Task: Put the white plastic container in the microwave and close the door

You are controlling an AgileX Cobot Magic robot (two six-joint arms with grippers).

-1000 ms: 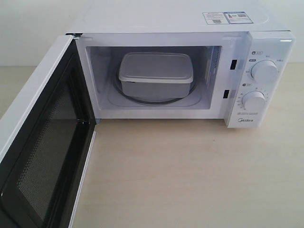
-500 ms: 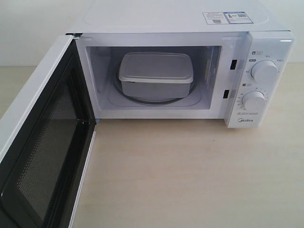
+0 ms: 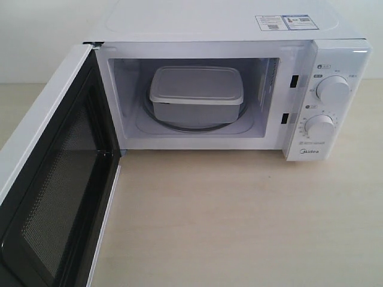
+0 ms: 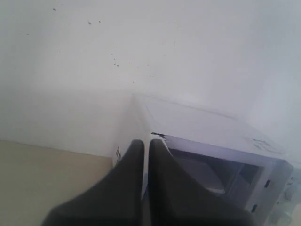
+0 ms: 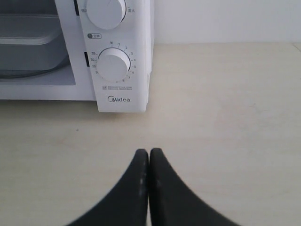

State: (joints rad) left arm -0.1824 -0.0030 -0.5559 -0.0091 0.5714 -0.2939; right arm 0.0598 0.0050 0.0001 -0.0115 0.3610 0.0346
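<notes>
Inside the microwave (image 3: 209, 24), the container (image 3: 196, 92) sat on the turntable (image 3: 179, 127), and the door (image 3: 54, 179) stood wide open. The left gripper (image 4: 146, 142) and right gripper (image 5: 149, 153) were closed, empty, away from both.

Left claw (image 4: 146, 143) fingers pressed together, empty; right claw (image 5: 149, 153) likewise.

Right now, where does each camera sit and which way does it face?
Exterior view: in front, raised, facing the microwave with its door open; no robot parts.
Left wrist view: off the microwave's hinge side, facing its top corner; shut left gripper shows.
Right wrist view: low over the table, facing the dial panel; shut right gripper shows.
Shared: exterior and right wrist views both show the white plastic container inside.
</notes>
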